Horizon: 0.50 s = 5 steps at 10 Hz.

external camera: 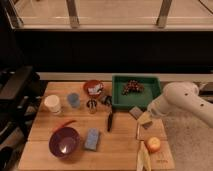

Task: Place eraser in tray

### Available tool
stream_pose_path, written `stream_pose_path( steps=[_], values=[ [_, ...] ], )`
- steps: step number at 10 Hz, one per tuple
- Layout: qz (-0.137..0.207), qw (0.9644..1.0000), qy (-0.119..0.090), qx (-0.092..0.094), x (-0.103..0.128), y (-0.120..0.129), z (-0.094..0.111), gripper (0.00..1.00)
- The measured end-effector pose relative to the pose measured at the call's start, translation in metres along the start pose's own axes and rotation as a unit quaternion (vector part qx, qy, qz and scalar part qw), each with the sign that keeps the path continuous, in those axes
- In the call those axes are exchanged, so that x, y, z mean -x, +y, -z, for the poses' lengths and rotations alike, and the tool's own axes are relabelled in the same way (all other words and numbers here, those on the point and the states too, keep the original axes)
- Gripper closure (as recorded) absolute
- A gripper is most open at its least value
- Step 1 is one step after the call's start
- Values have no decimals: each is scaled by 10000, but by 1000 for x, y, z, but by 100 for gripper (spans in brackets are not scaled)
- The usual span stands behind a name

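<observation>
The green tray [150,80] stands at the back right of the wooden table and holds a brown cluster [131,87]. My white arm reaches in from the right. My gripper [141,115] hangs just in front of the tray's front right corner. It is shut on the eraser [134,112], a small flat block that shows its greyish side. The eraser is well above the table and outside the tray's rim.
A slim black-handled tool [109,120] lies left of the gripper. A red bowl [93,88], blue cup [73,100] and white cup [52,104] stand at the back left. A purple bowl [64,142] and light-blue sponge [92,139] are in front. An orange fruit [154,144] and banana [143,159] lie front right.
</observation>
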Motion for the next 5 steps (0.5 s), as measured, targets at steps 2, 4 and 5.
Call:
stream_pose_path(
  steps=[2,4,5],
  values=[
    [-95,9999,-118,-19,1,-15,14,100],
    [-79,9999,-114,-13,3,-14,13,100],
    [-89,9999,-131,-32,3,-15,13,100]
  ],
)
